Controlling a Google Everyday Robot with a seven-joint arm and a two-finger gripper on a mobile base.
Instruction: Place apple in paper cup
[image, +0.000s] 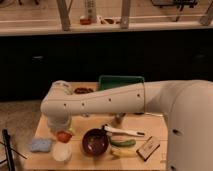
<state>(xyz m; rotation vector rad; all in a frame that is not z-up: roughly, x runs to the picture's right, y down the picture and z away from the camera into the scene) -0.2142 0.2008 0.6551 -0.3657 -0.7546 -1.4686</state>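
The apple (63, 136), small and red-orange, sits at the tip of my gripper (63, 132), which hangs down from the big white arm (110, 100) over the left part of the wooden table (160, 127). The gripper is shut on the apple and mostly hidden behind the wrist. The white paper cup (61, 151) stands just below the apple near the table's front left edge, with a small gap between them.
A dark maroon bowl (95, 141) stands right of the cup. A blue sponge (40, 145) lies to its left. A green tray (120, 81) is at the back. A white utensil (124, 132), green and yellow items (122, 144) and a dark box (148, 148) lie at the front right.
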